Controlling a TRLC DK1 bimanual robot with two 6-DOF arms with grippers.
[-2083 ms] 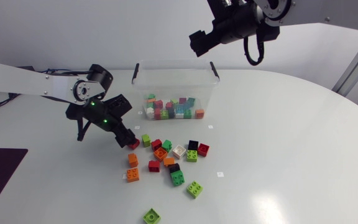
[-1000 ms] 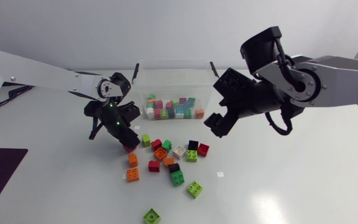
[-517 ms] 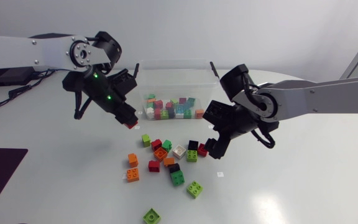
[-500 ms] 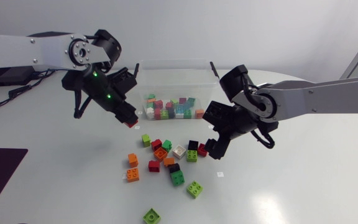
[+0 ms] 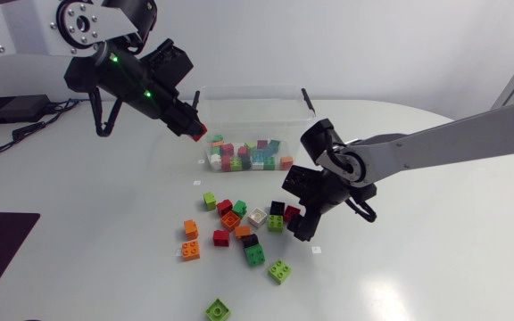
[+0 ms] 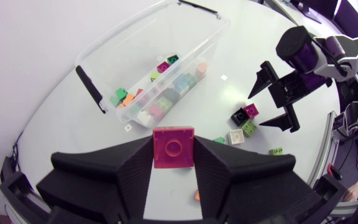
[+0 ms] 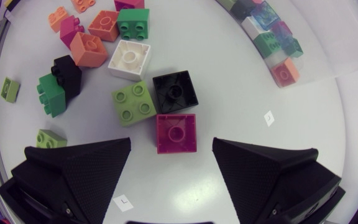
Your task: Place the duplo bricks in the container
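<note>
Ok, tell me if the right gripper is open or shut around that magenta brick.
Open: the right gripper's fingers stand wide apart; the magenta brick lies between them, touching neither.

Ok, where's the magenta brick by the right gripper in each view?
Head view: magenta brick at the right gripper, on the pile's right edge.
Left wrist view: brick beside the container, at the right gripper's fingertips.
Right wrist view: brick on the table between its own open fingers.
Shared landmark: the black brick right beside it.
</note>
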